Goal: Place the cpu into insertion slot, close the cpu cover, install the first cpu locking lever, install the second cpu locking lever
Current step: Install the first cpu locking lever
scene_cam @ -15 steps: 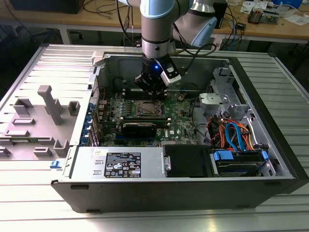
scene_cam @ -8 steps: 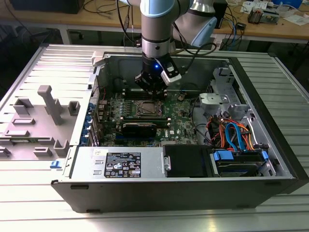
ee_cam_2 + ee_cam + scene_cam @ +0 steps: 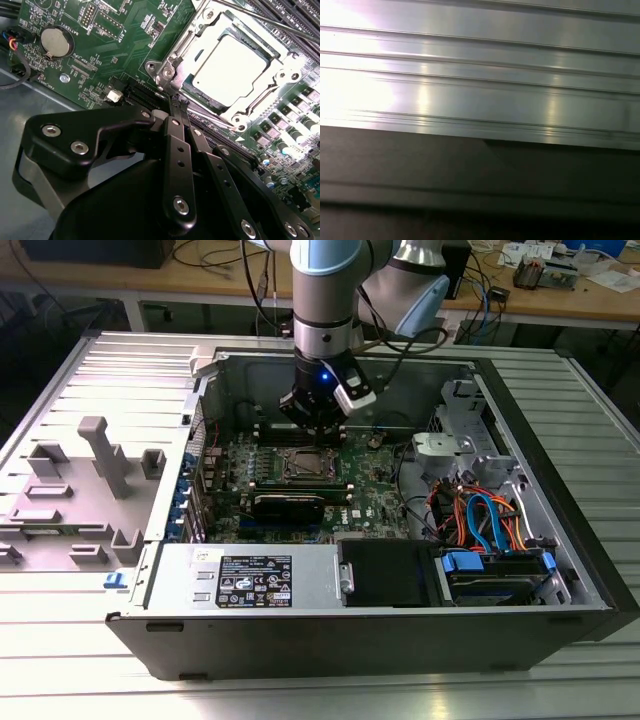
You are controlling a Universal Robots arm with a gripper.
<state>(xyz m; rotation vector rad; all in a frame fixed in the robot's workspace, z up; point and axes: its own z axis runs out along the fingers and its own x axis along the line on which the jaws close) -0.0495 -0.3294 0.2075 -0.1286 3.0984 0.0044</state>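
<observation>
The cpu (image 3: 227,67) lies flat in the insertion slot (image 3: 166,71), its silver top showing through the window of the cpu cover (image 3: 282,75), which is down over it. In the exterior view the slot (image 3: 307,465) sits mid-board, with my gripper (image 3: 314,428) hanging just above its far edge. In the second wrist view the gripper (image 3: 177,102) is shut with nothing between its fingers, tips right beside the slot's corner. One thin locking lever (image 3: 260,15) runs along the slot's far side. Another lever (image 3: 215,121) lies along the side nearest the fingertips.
The green motherboard (image 3: 375,480) lies inside an open black computer case (image 3: 560,540) on a ribbed aluminium table (image 3: 480,75). Orange and blue cables (image 3: 480,520) fill the exterior view's right. Grey fixtures (image 3: 100,460) stand on the left. A coin battery (image 3: 55,41) sits on the board.
</observation>
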